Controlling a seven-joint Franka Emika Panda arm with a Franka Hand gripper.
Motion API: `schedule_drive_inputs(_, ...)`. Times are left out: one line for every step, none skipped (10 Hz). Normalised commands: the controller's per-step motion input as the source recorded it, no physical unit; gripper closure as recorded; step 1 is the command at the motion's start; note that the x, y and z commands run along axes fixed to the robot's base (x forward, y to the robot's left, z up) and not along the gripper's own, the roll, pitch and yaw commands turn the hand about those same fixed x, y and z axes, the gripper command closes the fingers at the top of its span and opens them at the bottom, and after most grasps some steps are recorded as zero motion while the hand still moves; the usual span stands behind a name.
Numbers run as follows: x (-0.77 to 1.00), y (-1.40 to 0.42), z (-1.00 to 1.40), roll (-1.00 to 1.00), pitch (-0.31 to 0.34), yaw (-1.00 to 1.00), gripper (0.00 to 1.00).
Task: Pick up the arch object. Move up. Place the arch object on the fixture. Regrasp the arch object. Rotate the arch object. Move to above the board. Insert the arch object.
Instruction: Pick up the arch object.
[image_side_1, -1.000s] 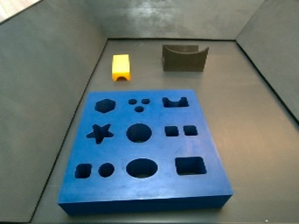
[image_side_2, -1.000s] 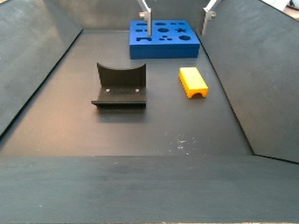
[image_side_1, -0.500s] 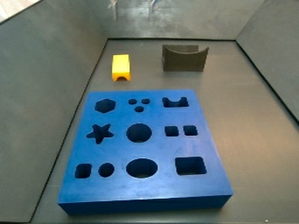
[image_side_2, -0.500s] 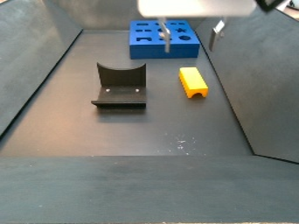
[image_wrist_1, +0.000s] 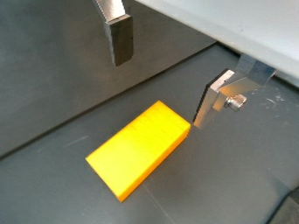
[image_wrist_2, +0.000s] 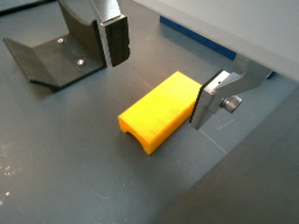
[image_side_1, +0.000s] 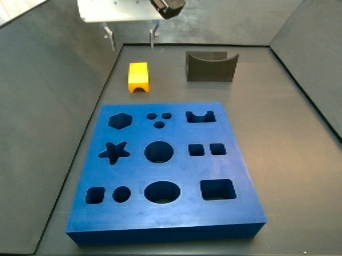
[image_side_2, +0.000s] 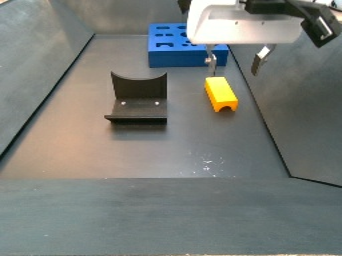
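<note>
The yellow-orange arch object (image_side_1: 138, 75) lies flat on the dark floor beside a wall, and it shows in both wrist views (image_wrist_1: 140, 149) (image_wrist_2: 162, 109) and in a side view (image_side_2: 221, 94). My gripper (image_side_1: 131, 38) hangs above it, open and empty, with one finger (image_wrist_2: 114, 39) on each side of the block and well clear of it. It also shows in a side view (image_side_2: 235, 63) and in both wrist views (image_wrist_1: 163, 74) (image_wrist_2: 163, 74). The dark fixture (image_side_1: 210, 66) (image_side_2: 136, 98) (image_wrist_2: 59, 52) stands beside the block. The blue board (image_side_1: 167, 165) lies on the floor further along.
Grey walls (image_side_1: 74, 90) (image_side_2: 287, 90) enclose the floor on all sides, and the arch object lies close to one. The board's edge (image_wrist_2: 205, 39) shows just beyond the block. The gripper body hides part of the board (image_side_2: 171, 42) in a side view.
The gripper has come down into view and now hangs over the arch object. The arch object, fixture and board have not moved.
</note>
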Motion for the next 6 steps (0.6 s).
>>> schedule_drive_inputs(0.24,0.00,-0.64,0.00,-0.037,-0.02,0.00)
schedule_drive_inputs(0.47,0.00,-0.57,-0.03,-0.036,-0.22,0.00)
schedule_drive_inputs(0.23,0.00,-0.59,0.00,-0.027,-0.31,0.00)
schedule_drive_inputs(0.03,0.00,-0.72,0.00,0.000,-0.24,0.00)
schedule_drive_inputs(-0.01,0.00,-0.80,0.01,0.000,-0.21,0.00)
schedule_drive_inputs(-0.25,0.00,-0.90,0.02,0.000,-0.09,0.00)
